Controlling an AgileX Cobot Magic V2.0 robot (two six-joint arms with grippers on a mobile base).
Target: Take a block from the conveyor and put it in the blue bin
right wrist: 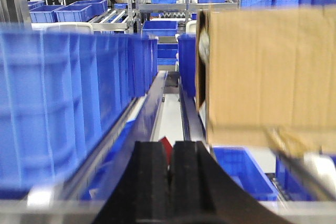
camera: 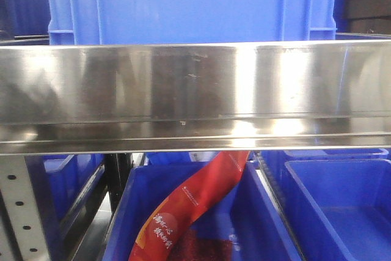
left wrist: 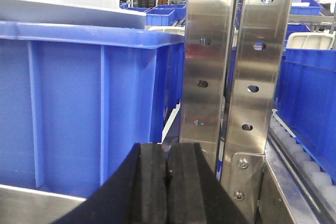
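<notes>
Steel shelf rail [camera: 195, 84] spans the front view; blue bin [camera: 189, 4] sits behind it, more bins below. No conveyor or block visible. Left gripper [left wrist: 167, 182] pads pressed together, facing a bin wall [left wrist: 79, 108] and steel uprights [left wrist: 231, 77]. Right gripper [right wrist: 171, 179] pads together, empty, cardboard box [right wrist: 262, 72] far right.

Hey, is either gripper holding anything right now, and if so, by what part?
Nothing is held. The left gripper has its pads pressed together with nothing between them, and so does the right gripper. No block shows in any view.
</notes>
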